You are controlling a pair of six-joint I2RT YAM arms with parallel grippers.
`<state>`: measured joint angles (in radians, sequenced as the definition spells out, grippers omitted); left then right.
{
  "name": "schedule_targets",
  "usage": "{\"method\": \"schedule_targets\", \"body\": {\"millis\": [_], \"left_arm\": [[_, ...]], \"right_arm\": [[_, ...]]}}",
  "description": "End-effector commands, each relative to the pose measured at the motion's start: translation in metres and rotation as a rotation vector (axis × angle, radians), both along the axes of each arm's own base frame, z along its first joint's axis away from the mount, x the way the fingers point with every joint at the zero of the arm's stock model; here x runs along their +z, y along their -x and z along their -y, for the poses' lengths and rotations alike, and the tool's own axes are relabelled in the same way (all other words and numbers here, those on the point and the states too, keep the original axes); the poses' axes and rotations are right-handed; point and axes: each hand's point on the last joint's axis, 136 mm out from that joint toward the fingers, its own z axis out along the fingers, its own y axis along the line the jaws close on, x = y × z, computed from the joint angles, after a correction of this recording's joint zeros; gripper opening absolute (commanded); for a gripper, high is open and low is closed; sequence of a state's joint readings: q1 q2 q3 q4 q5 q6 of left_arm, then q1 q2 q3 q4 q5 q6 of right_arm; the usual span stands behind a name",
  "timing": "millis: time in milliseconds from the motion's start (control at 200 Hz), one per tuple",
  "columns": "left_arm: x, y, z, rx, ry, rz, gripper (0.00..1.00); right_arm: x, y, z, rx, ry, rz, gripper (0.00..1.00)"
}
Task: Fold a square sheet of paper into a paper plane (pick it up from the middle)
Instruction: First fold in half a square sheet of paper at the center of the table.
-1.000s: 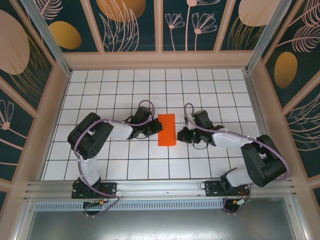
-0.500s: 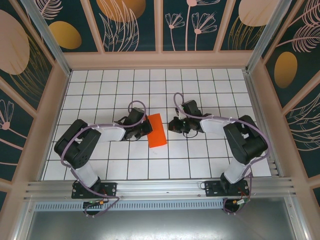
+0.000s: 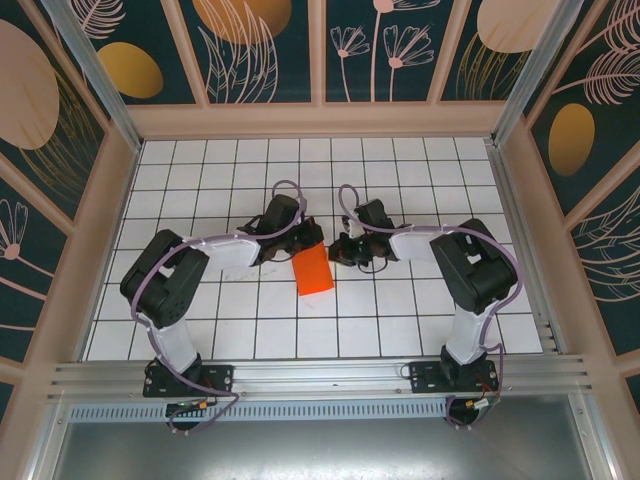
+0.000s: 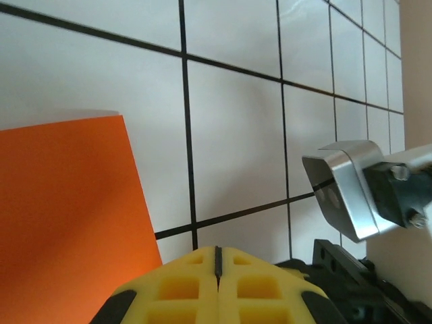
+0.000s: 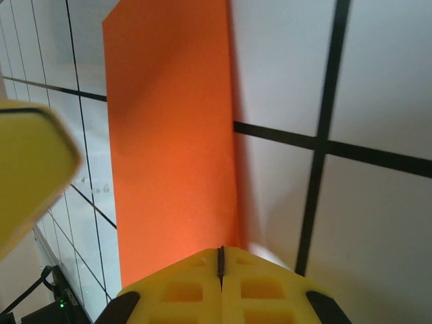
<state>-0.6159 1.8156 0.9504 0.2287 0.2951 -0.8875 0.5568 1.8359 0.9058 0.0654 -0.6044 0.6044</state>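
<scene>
Smooth orange-red paper rectangle [image 3: 313, 270] on white gridded table [image 3: 200, 180]

One orange paper [image 3: 314, 271], two tools [image 3: 311, 243] [image 3: 336, 252]

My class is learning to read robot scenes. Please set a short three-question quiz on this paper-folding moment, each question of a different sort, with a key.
1. True or false: the left gripper and the right gripper are both shut.
2. Multiple choice: the orange sheet of paper between the grippers now looks like
A. a flat rectangle
B. a pointed dart
C. a crumpled ball
3. Fill in: in the wrist views, the fingers of each gripper are ____ in colour.

Key
1. True
2. A
3. yellow
</scene>
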Motion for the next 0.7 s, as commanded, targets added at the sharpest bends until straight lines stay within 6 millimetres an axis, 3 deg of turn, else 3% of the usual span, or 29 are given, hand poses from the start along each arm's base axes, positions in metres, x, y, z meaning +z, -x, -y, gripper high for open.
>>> {"method": "schedule_targets", "body": {"millis": [0, 696], "left_arm": [[-0.009, 0.000, 0.005, -0.017, 0.029, -0.032, 0.01], [-0.046, 0.010, 0.001, -0.026, -0.005, -0.099, 0.00]], "right_arm": [[0.007, -0.003, -0.013, 0.013, -0.037, 0.003, 0.00], [-0.017, 0.001, -0.011, 0.010, 0.044, -0.037, 0.00]]}}
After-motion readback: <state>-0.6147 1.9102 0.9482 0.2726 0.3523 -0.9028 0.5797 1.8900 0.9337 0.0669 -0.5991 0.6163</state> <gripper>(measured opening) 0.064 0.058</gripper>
